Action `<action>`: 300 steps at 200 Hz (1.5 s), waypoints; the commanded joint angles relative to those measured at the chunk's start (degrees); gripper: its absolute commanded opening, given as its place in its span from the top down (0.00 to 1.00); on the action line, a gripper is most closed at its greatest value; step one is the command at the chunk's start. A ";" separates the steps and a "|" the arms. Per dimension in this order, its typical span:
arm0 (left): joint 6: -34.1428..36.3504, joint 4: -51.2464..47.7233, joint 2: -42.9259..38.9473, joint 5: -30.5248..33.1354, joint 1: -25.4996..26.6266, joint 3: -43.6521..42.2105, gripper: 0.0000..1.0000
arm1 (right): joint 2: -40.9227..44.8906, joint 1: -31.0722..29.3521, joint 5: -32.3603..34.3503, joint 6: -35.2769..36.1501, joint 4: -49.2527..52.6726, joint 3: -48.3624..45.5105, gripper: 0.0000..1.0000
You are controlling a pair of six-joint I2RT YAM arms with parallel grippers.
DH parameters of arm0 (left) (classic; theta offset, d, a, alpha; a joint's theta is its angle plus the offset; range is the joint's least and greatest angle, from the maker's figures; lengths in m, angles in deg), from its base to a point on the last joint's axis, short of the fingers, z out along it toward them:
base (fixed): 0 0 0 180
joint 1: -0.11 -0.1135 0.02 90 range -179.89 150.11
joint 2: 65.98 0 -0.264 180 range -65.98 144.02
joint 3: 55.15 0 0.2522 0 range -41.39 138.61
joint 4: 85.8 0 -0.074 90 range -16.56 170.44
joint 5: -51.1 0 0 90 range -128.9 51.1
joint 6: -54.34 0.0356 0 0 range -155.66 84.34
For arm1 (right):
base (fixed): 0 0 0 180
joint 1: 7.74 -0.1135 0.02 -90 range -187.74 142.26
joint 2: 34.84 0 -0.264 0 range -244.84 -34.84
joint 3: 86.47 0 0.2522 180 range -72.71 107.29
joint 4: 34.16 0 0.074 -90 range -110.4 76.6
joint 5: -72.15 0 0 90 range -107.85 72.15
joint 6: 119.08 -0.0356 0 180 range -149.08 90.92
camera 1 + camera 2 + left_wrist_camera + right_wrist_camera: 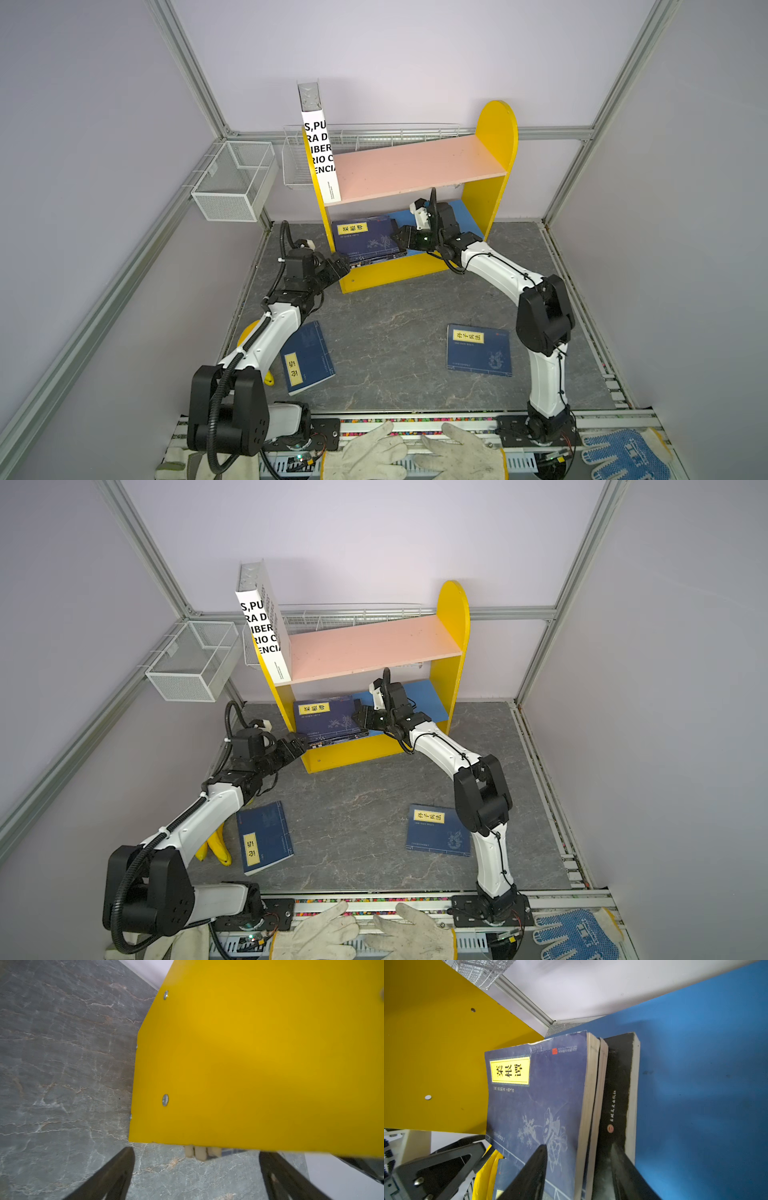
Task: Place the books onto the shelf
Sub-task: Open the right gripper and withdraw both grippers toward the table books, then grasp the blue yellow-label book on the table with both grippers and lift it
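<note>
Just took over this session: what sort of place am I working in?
Probably a robot test cell: aluminium frame, plain walls, two arms mounted on a front rail, work gloves nearby.

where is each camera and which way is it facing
Both top views: high above the robot's base, looking down and forward at the shelf; both arms show.
Left wrist: on the left arm, close against the shelf's yellow side panel; left gripper open.
Right wrist: on the right arm, inside the lower tier, facing the stacked books on the blue board; right gripper open.
Shared: a top view shows those stacked books.
</note>
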 commanded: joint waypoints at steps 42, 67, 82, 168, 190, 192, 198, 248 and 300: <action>0.28 1.38 -12.68 -5.11 0.01 -0.88 0.02 | 21.17 1.08 4.40 9.71 -3.39 -13.18 0.35; 0.17 -5.29 -17.66 -5.66 0.01 -1.83 0.02 | 28.91 1.36 8.07 10.13 0.93 -21.59 0.28; -0.07 -9.38 -20.60 -6.76 0.08 -2.99 0.02 | 34.32 1.65 11.76 8.34 3.60 -28.34 0.24; -4.89 -6.96 -22.85 1.13 28.52 -12.77 0.03 | 61.41 11.23 29.07 -4.97 21.25 -64.29 0.06; -5.34 0.48 -14.38 4.16 37.24 -13.64 0.04 | 64.65 17.55 23.08 -6.66 20.88 -69.34 0.07; -5.30 1.13 -13.46 4.17 37.75 -13.57 0.04 | 64.83 18.02 22.41 -6.65 20.85 -69.68 0.06; -5.30 2.85 -10.57 4.43 39.47 -13.34 0.04 | 65.24 19.34 20.92 -6.59 20.63 -70.62 0.07; -5.00 10.55 9.97 5.02 47.15 -5.93 0.08 | 64.46 24.09 11.64 -7.12 17.68 -75.70 0.06; -9.21 17.62 24.17 4.74 49.32 0.42 0.11 | 63.30 23.89 4.01 -9.53 11.86 -80.41 0.00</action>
